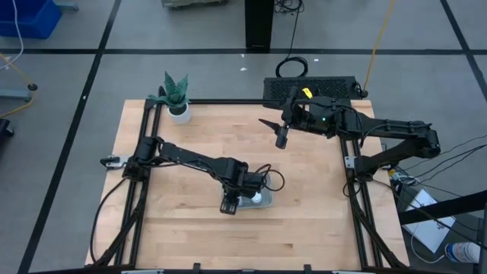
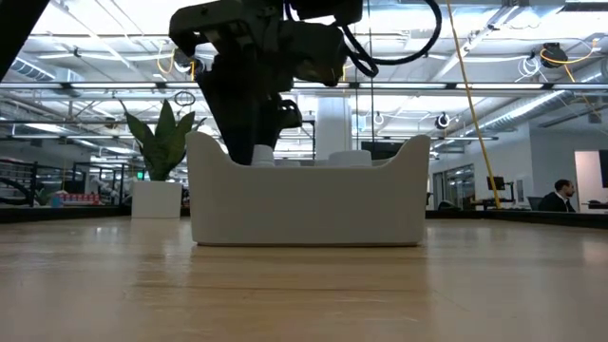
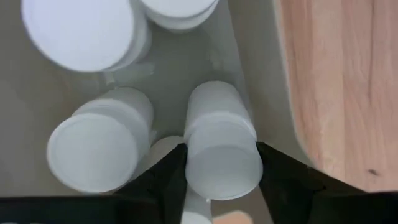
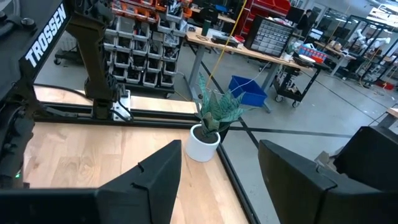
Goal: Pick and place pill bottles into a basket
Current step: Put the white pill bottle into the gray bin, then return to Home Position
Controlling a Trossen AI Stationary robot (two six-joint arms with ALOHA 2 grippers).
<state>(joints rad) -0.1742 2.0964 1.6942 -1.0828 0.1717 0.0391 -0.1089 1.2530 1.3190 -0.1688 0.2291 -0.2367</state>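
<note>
From above you see little of the basket (image 1: 262, 199), since the left gripper (image 1: 230, 202) and its wrist cover most of it; only a pale corner shows past the dark fingers. At table height the basket (image 2: 309, 204) stands flat on the wood with only a few bottle caps (image 2: 350, 158) peeking over its scooped rim, and the left arm (image 2: 256, 66) drops into its left end, hiding what it holds. Your left wrist camera settles it: the left gripper (image 3: 217, 174) has its jaws loosely around one pill bottle (image 3: 221, 149) inside the basket, close to the basket wall (image 3: 261, 81), with three more bottles (image 3: 96, 146) standing around it, two of them cut off by the frame edge. You can see a fifth bottle partly behind the left finger. The right gripper (image 1: 278, 131) hangs above the table near its far right side, well apart from the basket, its jaws spread wide and empty. A potted plant (image 1: 176, 95) sits at the far left corner of the light wooden table (image 1: 190, 236). Beyond lies a workshop with shelving, and a person (image 2: 559, 197) sits far off.
</note>
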